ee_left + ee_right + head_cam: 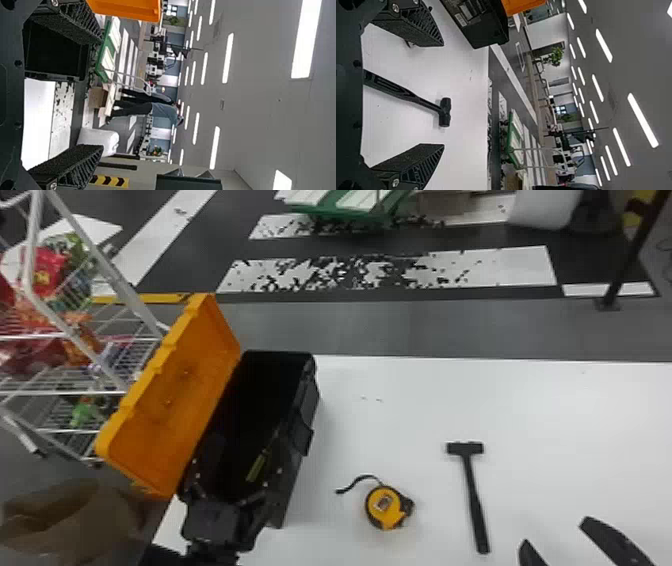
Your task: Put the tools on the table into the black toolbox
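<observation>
Right wrist view, then: how does the right gripper [443, 94] stand?

Wide and empty; the hammer [411, 96] shows between its fingers [417, 25], touching neither.

How would it handle?

Stiff, I'd guess, and heavy at the head [445, 113], so it may tip. I'd pinch the handle [391, 87] close to that end.

Next outward?

Left of the right gripper, past the hammer, the tape measure [385, 507]: compact, hard, maybe slippery. Take it across the case, clear of the loose strap [362, 478].

Farther left?

The black toolbox [300, 430], its lid [185, 390] raised. The left gripper [99, 93], also wide and empty, is at its near end.

What's hard to make out?

The toolbox's dark inside; a yellowish tool [256, 467] shows there, kind unclear. In the right wrist view, the hammer's butt is cut off by the gripper's base
</observation>
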{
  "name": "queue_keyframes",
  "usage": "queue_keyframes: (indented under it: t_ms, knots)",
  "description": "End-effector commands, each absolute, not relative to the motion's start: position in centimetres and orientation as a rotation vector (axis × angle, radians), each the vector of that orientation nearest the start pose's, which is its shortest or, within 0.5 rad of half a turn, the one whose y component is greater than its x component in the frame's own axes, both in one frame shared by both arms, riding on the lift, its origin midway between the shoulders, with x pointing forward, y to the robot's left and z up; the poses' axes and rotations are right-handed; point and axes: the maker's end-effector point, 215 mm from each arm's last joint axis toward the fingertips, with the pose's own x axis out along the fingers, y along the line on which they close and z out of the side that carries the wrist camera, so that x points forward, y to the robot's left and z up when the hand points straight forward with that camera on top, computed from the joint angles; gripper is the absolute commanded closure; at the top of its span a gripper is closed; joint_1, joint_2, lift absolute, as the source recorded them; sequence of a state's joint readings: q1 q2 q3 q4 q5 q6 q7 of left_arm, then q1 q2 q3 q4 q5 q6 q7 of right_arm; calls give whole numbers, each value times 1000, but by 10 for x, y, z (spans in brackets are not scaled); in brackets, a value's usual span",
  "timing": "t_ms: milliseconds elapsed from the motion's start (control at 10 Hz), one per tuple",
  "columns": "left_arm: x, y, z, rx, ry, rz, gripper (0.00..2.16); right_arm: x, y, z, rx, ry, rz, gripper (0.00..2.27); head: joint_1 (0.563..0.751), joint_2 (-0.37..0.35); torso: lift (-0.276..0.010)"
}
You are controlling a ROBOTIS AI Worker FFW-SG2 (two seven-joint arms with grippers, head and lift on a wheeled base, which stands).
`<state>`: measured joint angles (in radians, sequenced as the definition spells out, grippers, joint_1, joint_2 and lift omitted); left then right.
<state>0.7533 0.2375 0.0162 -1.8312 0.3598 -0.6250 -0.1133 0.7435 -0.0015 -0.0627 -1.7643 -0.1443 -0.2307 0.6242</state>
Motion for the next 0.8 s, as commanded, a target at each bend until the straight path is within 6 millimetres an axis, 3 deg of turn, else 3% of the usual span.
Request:
queue_keyframes:
  t_ms: [0, 300, 700]
  knots:
    - [326, 281, -364, -132, -132, -73, 60, 291, -125, -504, 200, 374, 521, 110, 695, 258, -39]
    - [316, 274, -370, -141, -136, -77, 66, 297, -100, -528, 195, 543, 499, 110, 695, 300, -39]
    - [316, 268, -379, -141, -119, -94, 70, 301, -87, -554, 150, 741, 431, 113, 695, 327, -39]
